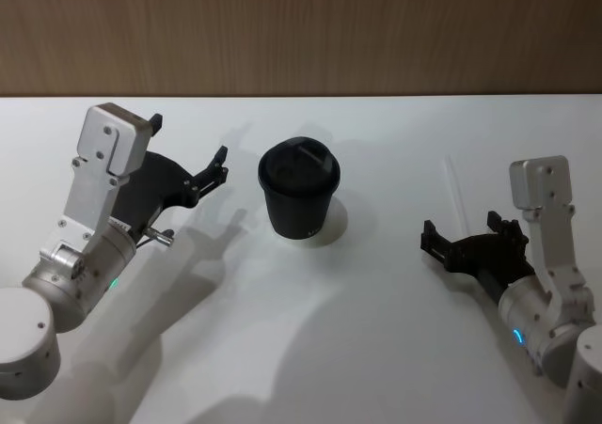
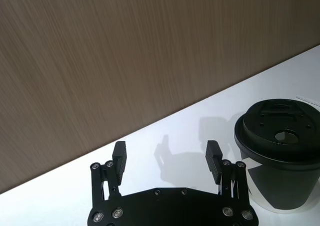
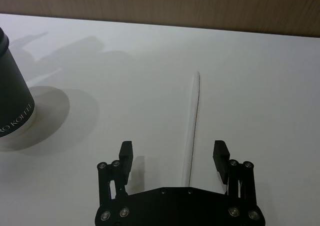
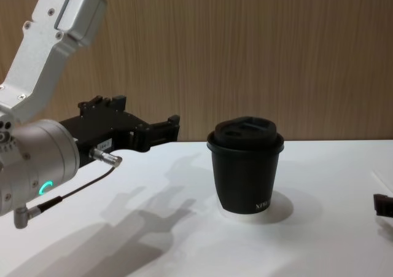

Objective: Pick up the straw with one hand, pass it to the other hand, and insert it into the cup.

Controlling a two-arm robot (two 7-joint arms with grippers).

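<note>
The black cup (image 1: 299, 196) with its sip lid stands upright in the middle of the white table (image 1: 376, 330). To its right the white straw (image 1: 456, 194) lies flat, pointing away from me. My right gripper (image 1: 461, 227) is open at the straw's near end. In the right wrist view the straw (image 3: 192, 126) runs between the spread fingers of that gripper (image 3: 173, 153), touching neither. My left gripper (image 1: 188, 144) is open and empty, raised to the left of the cup. The left wrist view shows the cup (image 2: 282, 156) just beyond one finger of the left gripper (image 2: 166, 153).
A wood-panelled wall (image 1: 301, 29) closes off the far edge of the table. From the chest view the cup (image 4: 247, 172) stands between the left gripper (image 4: 144, 120) and a black fingertip (image 4: 384, 204) of the right gripper at the picture's edge.
</note>
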